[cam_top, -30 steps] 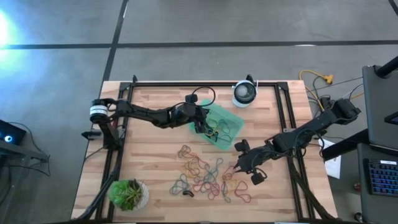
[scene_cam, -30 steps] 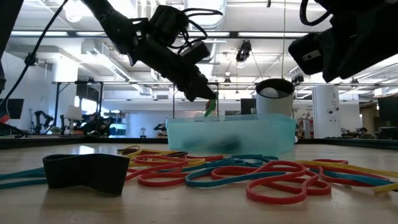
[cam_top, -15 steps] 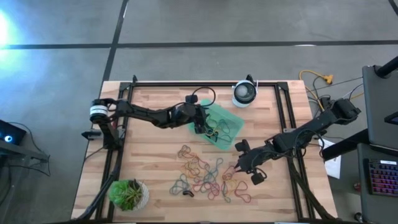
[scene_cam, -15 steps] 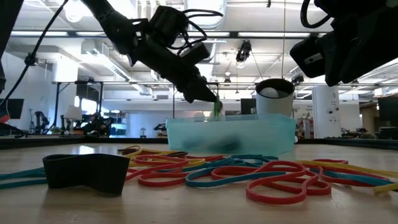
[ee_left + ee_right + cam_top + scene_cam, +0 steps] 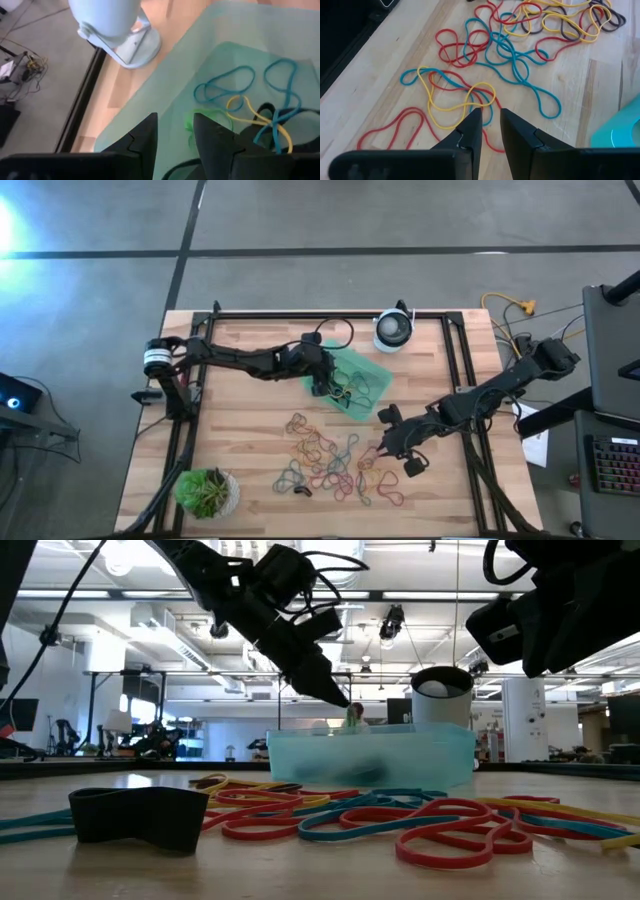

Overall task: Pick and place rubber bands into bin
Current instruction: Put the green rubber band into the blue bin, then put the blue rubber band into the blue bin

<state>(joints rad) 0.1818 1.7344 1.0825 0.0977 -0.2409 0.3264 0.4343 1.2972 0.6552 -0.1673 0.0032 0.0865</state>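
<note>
The mint-green bin (image 5: 374, 366) (image 5: 400, 762) sits at the table's far middle with several rubber bands (image 5: 250, 107) in it. My left gripper (image 5: 321, 387) (image 5: 343, 700) (image 5: 175, 122) hangs open just above the bin's left rim. A green rubber band (image 5: 190, 121) (image 5: 352, 718) shows right under its fingertips, over the bin. Many red, yellow and blue rubber bands (image 5: 330, 460) (image 5: 490, 65) lie tangled on the wood near the front. My right gripper (image 5: 377, 452) (image 5: 491, 120) hovers above their right end, a narrow gap between its fingers and nothing in it. My left gripper stands open, slanting down from the table's left. The green rubber band (image 5: 189, 129) lies close beside one fingertip (image 5: 200, 122). Whether it still touches that finger cannot be told.
A round white-and-black device (image 5: 393, 330) (image 5: 112, 25) stands just behind the bin. A potted plant (image 5: 207, 492) is at the near left corner. A wide black band (image 5: 140, 815) lies at the front of the pile. Black frame rails (image 5: 455, 370) run along the table's sides.
My left gripper has opened and tipped a little downward over the bin's rim. The green rubber band that it held at its fingertips has sunk a little toward the bin.
</note>
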